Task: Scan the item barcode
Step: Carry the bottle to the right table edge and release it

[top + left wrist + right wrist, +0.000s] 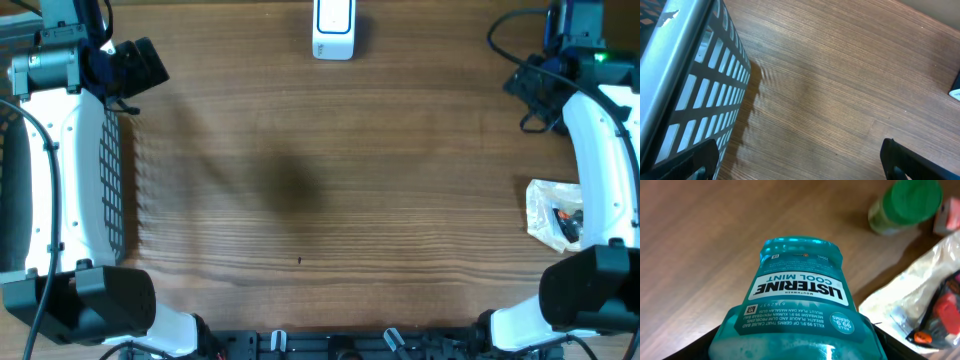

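My right gripper (795,352) is clamped on the mouthwash bottle (797,295), label face up and reading upside down to my wrist camera, so I can turn a printed side toward the scanner (333,28). The bottle is well to the right of the scanner, seemingly lifted off the table (300,180). The label shows a small square code, and the striped barcode may be on a hidden side. The wood between the bottle and the scanner is bare, which leaves a free path. A plastic bag (920,305) and a green-capped bottle (905,205) lie right of the scanner too, close by the mouthwash. My left gripper (800,167) hangs empty with its fingers wide apart, far left of the scanner beside the basket (695,80) and out of the way.
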